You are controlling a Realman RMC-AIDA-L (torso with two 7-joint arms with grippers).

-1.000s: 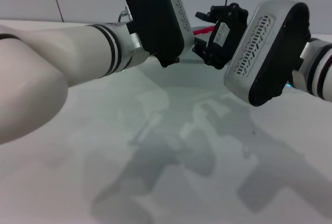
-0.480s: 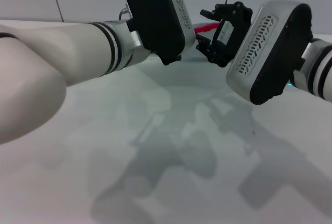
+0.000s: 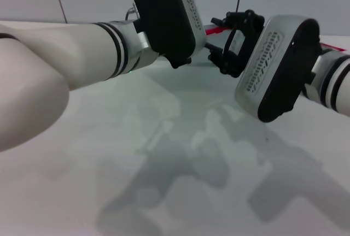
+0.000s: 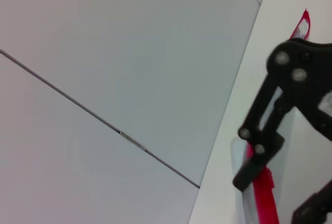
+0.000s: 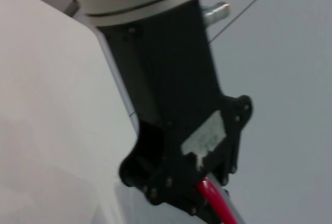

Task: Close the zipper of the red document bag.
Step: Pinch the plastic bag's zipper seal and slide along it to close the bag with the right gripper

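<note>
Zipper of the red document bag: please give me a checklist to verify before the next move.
1. Zipper visible along the edge of the red document bag: ok.
2. Left end effector at the zipper: ok, the red strip emerges beneath it.
3. Right end effector close to the zipper: ok.
4. Slider position: cannot tell, hidden.
5. How much of the zipper is already closed: cannot tell.

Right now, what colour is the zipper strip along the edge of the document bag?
Bright red. The zipper shows best in the left wrist view, against the pale pouch.
</note>
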